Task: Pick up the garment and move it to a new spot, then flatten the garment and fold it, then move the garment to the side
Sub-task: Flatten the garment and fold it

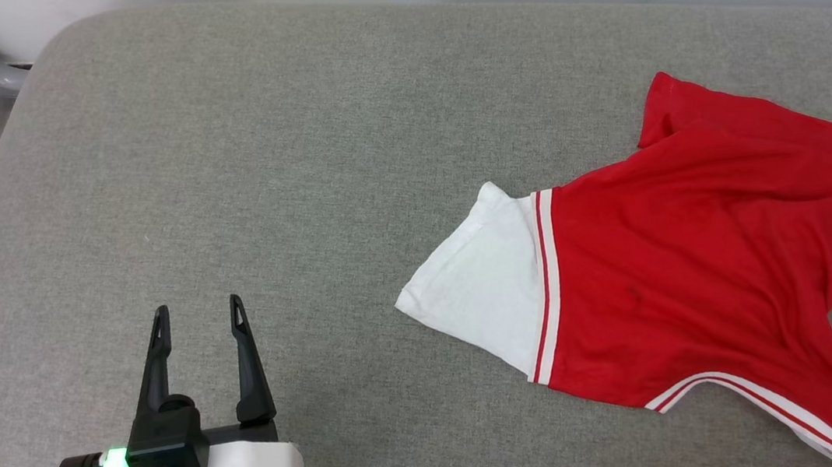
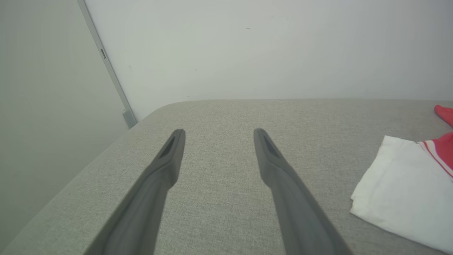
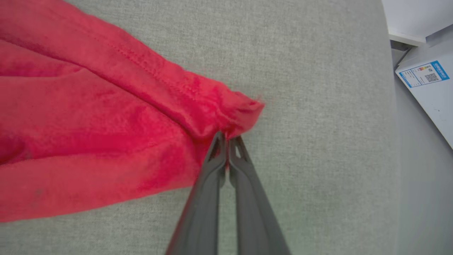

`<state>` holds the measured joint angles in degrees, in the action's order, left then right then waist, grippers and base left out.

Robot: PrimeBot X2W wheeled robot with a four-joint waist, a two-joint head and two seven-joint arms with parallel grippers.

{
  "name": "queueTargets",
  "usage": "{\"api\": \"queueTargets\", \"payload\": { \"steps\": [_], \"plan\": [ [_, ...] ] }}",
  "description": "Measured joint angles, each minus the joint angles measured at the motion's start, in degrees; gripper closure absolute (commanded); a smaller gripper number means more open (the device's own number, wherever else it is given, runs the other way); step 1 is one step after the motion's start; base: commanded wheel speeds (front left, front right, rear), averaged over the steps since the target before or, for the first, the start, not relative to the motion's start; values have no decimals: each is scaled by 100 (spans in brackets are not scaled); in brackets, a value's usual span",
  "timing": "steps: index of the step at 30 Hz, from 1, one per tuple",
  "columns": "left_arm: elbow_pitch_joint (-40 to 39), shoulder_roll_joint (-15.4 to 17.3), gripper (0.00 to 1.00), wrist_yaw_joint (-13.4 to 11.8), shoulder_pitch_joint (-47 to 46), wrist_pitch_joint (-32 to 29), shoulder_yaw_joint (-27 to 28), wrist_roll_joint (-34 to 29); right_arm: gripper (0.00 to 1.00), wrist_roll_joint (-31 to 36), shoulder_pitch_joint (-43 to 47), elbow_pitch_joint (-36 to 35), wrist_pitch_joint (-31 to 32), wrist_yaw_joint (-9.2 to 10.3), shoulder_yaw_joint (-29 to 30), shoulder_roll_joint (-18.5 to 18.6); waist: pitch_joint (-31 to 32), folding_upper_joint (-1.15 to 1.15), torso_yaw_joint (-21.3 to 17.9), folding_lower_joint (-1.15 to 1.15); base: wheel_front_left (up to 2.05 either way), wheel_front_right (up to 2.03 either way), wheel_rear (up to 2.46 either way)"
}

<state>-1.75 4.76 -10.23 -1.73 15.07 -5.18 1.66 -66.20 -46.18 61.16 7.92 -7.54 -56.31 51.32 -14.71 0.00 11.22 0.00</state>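
Cut off by the right and bottom edges of the head view: the garment (image 1: 700,256), its far side and lower hem out of sight. Lying rumpled on the right half of the grey cloth-covered table (image 1: 259,165), red body creased, one white sleeve flat and pointing toward the middle of the table. A sliver of white at the lower right, too little showing to name. At the right edge of the left wrist view, just the sleeve end and a strip of striped trim of the garment (image 2: 403,198). In the right wrist view, a bunched red hem corner of the garment (image 3: 88,124), the rest running off the left edge.

Left gripper (image 1: 198,305) at the lower left over bare table, well apart from the sleeve, fingers spread wide with nothing between them. Right gripper (image 3: 228,136) with fingers pressed together, pinching the tip of that red corner; amount of cloth inside the pinch hard to tell.

Counted: one garment, one sleeve in full, two grippers, two dark fingers each. Beside the table, one white box (image 3: 424,74) with one blue-edged label, print too small to read.
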Motion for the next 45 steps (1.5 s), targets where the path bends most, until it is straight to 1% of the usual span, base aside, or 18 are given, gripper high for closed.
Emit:
{"api": "queueTargets", "payload": {
  "steps": [1,2,8,10,12,14,15,16,18,21,24,27,31,35,38,40,43,45],
  "plan": [
    [12,-1,0,0,0,0,3,0,100,-24,29,18,-20,0,12,-54,7,0,0,0,0,0,0],
    [52,-2,0,0,1,0,23,-9,0,-54,23,56,-352,0,100,-187,61,0,-25,0,0,0,0],
    [120,31,0,19,58,0,65,-30,0,193,-230,-46,-1547,0,236,-313,287,0,-124,0,0,0,0],
    [148,64,0,52,92,0,92,-33,0,408,-284,-79,-1994,0,247,-344,376,0,-171,0,0,0,0],
    [163,98,0,66,136,0,125,-32,0,641,-374,-125,-2213,1,313,-397,467,0,-227,0,0,0,0],
    [170,137,0,87,154,0,148,-30,0,929,-467,-265,-2283,1,548,-495,553,0,-290,0,0,0,0],
    [172,186,0,164,167,0,199,26,0,1605,-563,-974,-2295,1,1494,-594,650,0,-412,0,0,0,0],
    [177,210,0,179,173,0,212,38,0,1861,-454,-1243,-2297,1,1903,-667,681,0,-450,0,0,0,0],
    [182,253,0,255,175,0,232,69,0,2441,105,-1784,-2298,1,2730,-889,747,0,-523,-1,0,0,0],
    [210,372,0,356,166,0,267,73,0,3309,1218,-2687,-2295,1,3980,-1435,827,0,-638,-1,0,0,0],
    [245,447,0,433,134,0,323,126,0,4142,2265,-3657,-2299,1,5002,-2111,889,0,-755,0,0,0,0],
    [308,519,0,571,66,0,344,216,0,4741,3128,-4517,-2297,1,5654,-2709,948,0,-852,-1,0,0,0],
    [481,688,0,834,-220,0,296,271,0,5156,3867,-5479,-2090,1,6076,-3285,1017,0,-929,-1,0,0,0],
    [647,900,0,1284,-788,-361,183,497,0,5395,4420,-6254,-1840,1,6261,-3715,1045,0,-972,-1,0,0,0],
    [808,1126,0,1578,-1276,-972,3,695,0,5488,4705,-6628,-1673,2,6243,-3968,1042,0,-1023,-1,0,0,0],
    [943,1237,0,1688,-1598,-1585,-192,987,0,5528,4843,-6773,-1585,1,6199,-4103,1030,0,-1063,-1,0,0,0],
    [1044,1463,0,1750,-2042,-2356,-575,1454,0,5564,4945,-6879,-1515,2,6117,-4211,992,0,-1131,0,0,0,0],
    [1082,1696,0,1757,-2286,-3011,-1059,1913,0,5562,4968,-6881,-1492,2,6087,-4233,960,0,-1184,0,0,0,0]
  ]
}}
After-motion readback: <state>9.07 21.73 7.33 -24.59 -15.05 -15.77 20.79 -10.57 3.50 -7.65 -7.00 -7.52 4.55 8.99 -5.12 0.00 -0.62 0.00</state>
